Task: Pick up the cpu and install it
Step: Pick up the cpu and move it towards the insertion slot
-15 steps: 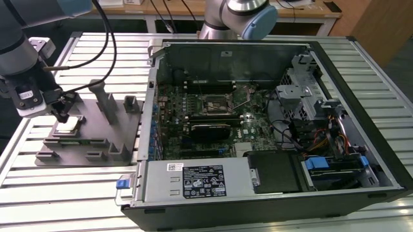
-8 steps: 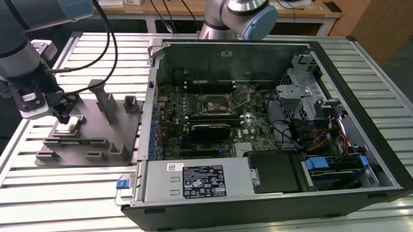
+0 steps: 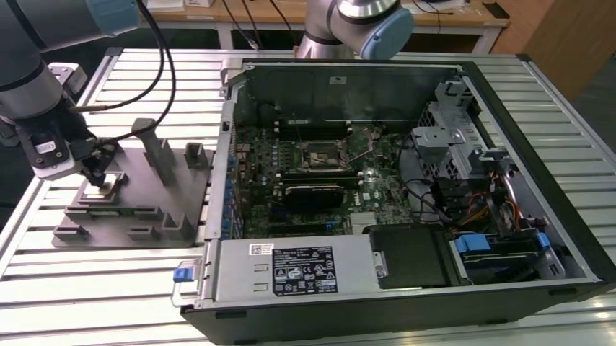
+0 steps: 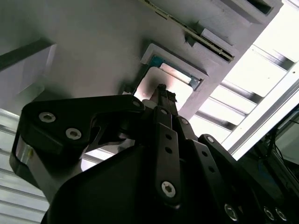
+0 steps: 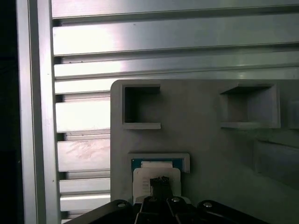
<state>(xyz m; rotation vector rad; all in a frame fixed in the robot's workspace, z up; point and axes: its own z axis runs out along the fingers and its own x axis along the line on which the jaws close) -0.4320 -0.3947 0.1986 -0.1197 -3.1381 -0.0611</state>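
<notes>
Now | cpu (image 5: 142, 179) seated in grey fixture (image 5: 205, 144) recess | gripper (image 5: 160, 180) clenched over it

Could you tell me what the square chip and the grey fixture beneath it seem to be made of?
The small square silver cpu looks metal-topped: it reflects light brightly. The grey blocky fixture looks like matte plastic, uniformly dull, though possibly painted metal.

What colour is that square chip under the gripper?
The cpu is silvery white with a blue-green rim; the first wrist view shows it best.

The claw (image 5: 160, 183) hangs over the cpu (image 5: 141, 183) in its fixture (image 5: 210, 154).
</notes>
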